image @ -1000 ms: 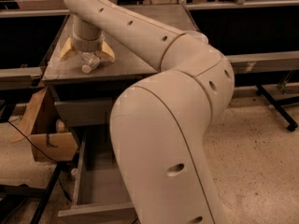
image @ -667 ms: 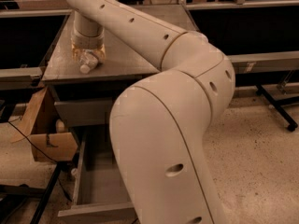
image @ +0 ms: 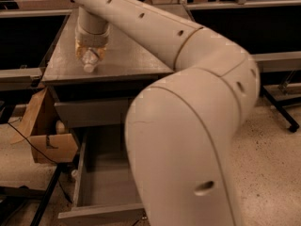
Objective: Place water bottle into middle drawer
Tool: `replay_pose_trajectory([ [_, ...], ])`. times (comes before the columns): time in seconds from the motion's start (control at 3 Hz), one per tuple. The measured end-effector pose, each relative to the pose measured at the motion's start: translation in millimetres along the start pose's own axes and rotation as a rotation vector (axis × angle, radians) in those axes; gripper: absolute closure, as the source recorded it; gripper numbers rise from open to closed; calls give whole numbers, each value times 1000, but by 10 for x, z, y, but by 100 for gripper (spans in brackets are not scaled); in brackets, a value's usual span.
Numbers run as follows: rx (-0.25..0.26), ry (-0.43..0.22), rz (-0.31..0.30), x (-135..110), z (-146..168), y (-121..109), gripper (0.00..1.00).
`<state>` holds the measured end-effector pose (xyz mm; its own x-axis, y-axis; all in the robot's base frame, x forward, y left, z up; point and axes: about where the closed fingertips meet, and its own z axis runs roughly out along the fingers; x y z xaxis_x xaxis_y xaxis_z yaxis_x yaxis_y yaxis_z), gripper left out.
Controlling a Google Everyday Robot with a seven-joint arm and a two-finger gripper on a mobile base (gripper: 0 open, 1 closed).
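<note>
**Claw closed in on the water bottle**

The gripper, spread wide a second earlier, had drawn its fingers in around the water bottle. The bottle sat clasped between them, low over the cabinet top, with its white cap poking out below the claw. That looked like a grasp made, with the lift just begun. The middle drawer stood pulled open well below the claw, past the shut upper drawer just beneath it.
</note>
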<state>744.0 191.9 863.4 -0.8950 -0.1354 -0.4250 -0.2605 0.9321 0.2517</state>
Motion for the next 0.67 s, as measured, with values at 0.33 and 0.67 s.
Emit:
replay_pose_trajectory([
  [0.33, -19, 6, -56, 236, -551, -166, 100],
  [0.67, -29, 44, -191, 582, -1082, -345, 100],
])
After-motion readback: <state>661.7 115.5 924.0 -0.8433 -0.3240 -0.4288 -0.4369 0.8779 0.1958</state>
